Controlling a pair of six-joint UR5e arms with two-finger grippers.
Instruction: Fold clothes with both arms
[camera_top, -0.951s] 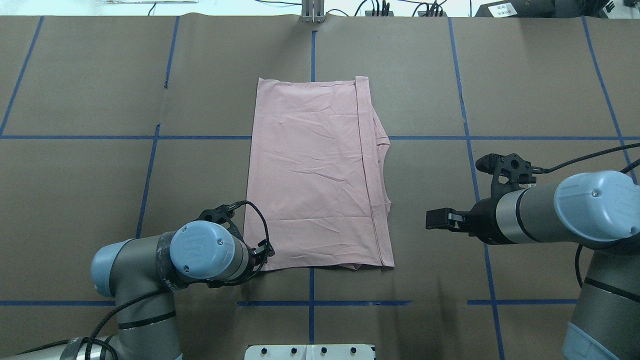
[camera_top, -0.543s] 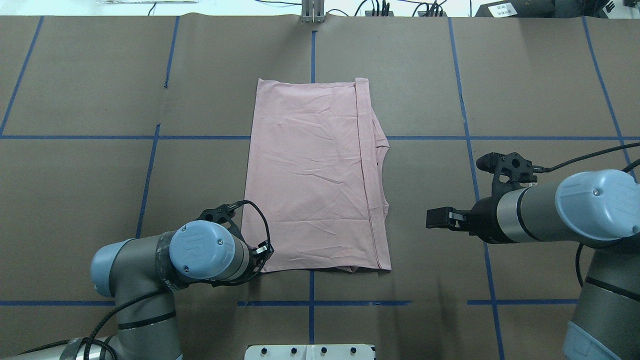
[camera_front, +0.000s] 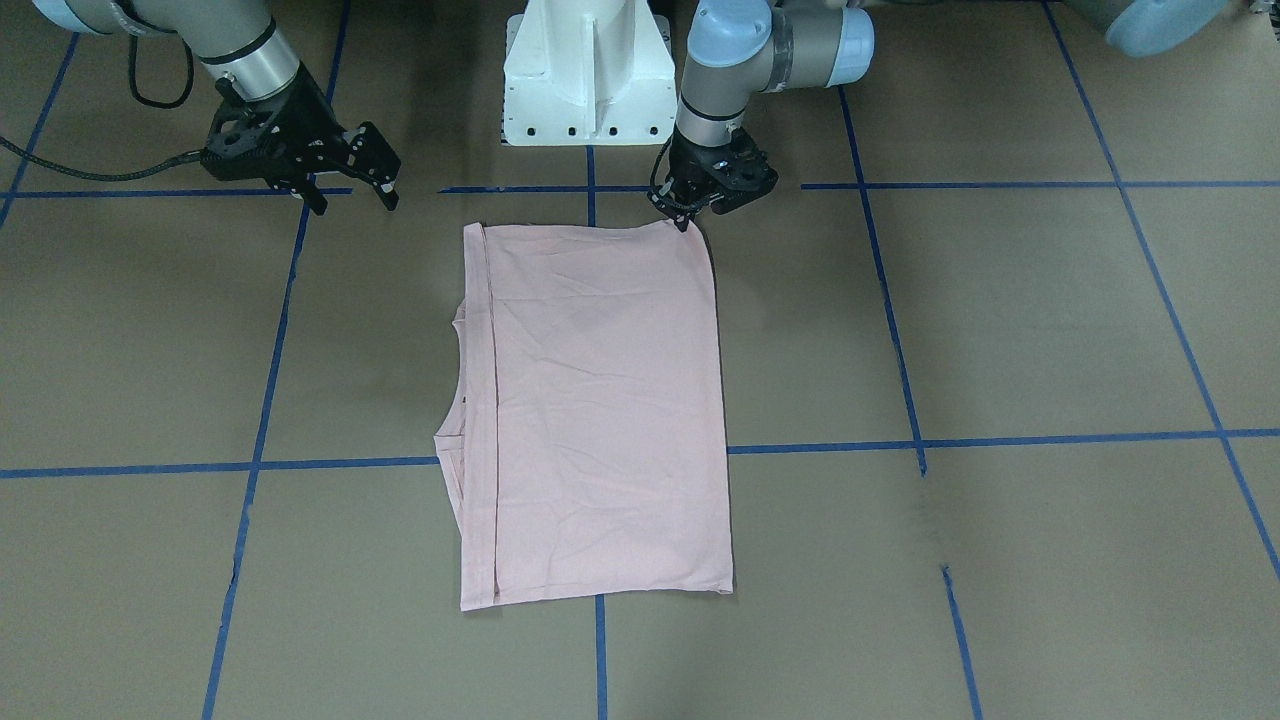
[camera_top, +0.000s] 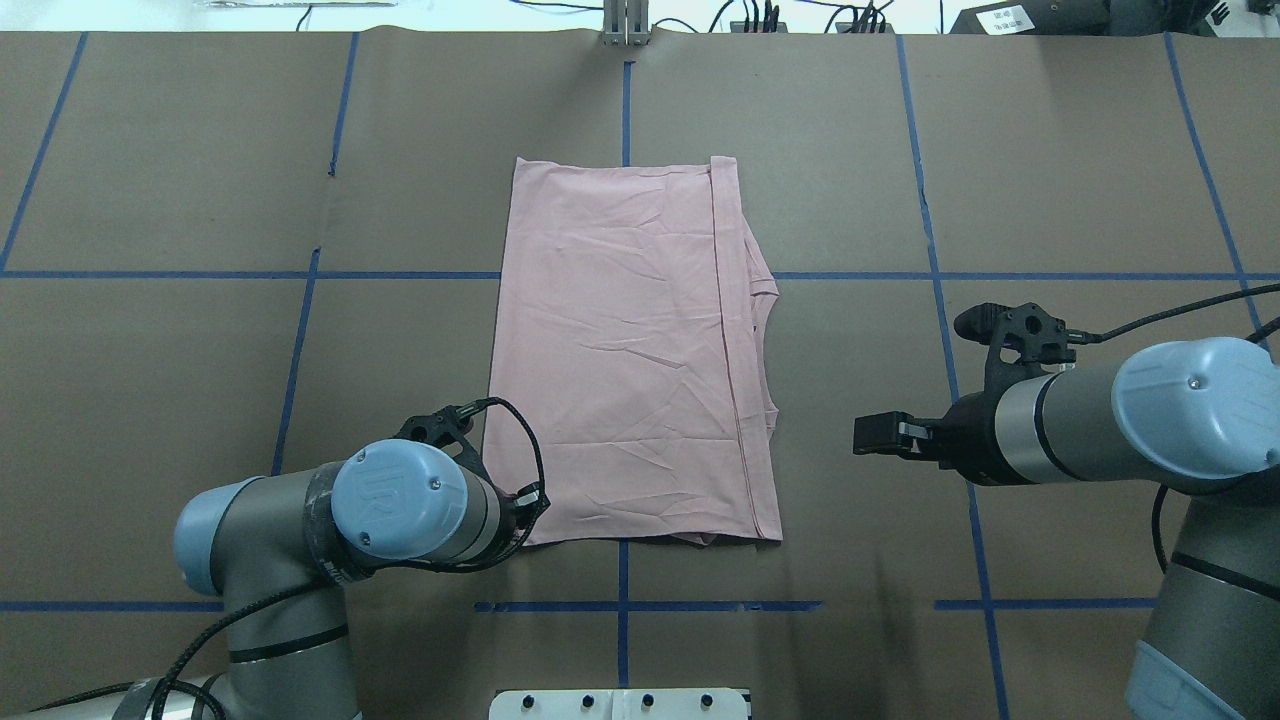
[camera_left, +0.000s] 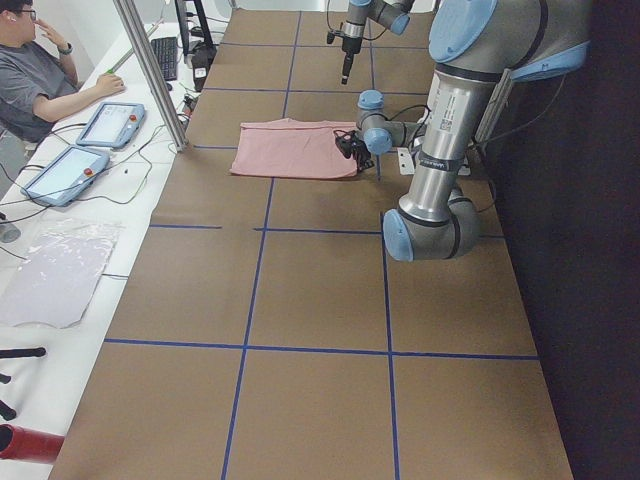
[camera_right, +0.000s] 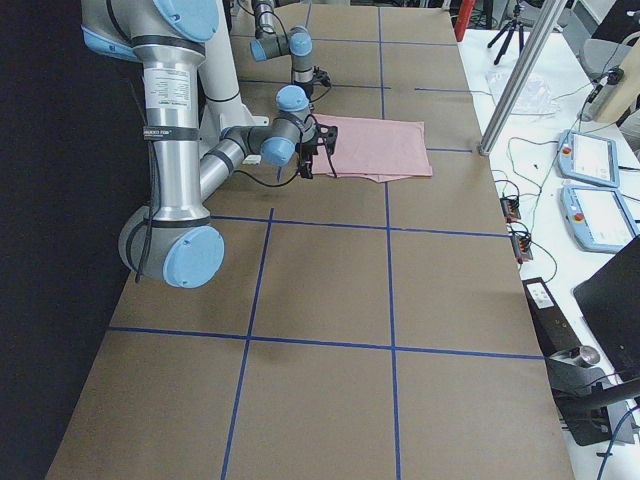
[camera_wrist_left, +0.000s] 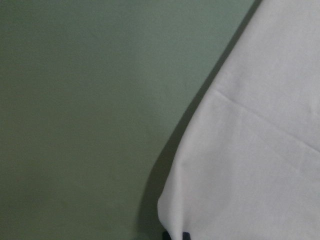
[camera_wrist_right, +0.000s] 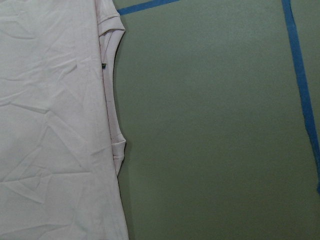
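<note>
Change: Your left arm (camera_top: 400, 505) has slid a little toward its own side. The near edge of the T-shirt (camera_top: 620, 350) has gone with it: the near corner on the robot's right pulls in slightly, while the far edge stays put.
Meaning: This reads as a tug on the near-left corner to square or tension the cloth. I judge the next fold not yet begun, since the cloth lies flat.
Left claw: The left claw (camera_front: 690, 214) sits right at that corner, low on the worktop (camera_top: 200, 400). It appears clenched on the cloth, judging by how the cloth follows it.
Right claw: The right claw (camera_front: 352, 192) hangs released with its fingers spread and holds nothing. It is well apart from the shirt's right edge and has hardly shifted.
T-shirt place: It lies in the middle of the worktop, already folded into a long rectangle, with sleeves and neckline along the robot's right edge.
Hidden: From overhead, the left wrist covers the pinch. Its own camera shows only two dark fingertips (camera_wrist_left: 185, 235) at the bottom margin beside the cloth corner, so you cannot see how much cloth is held.
Hard to make out: No print shows on the upper face. A small dark tag (camera_wrist_right: 103, 66) is just visible by the sleeve. The side views are too small to judge either grip.
</note>
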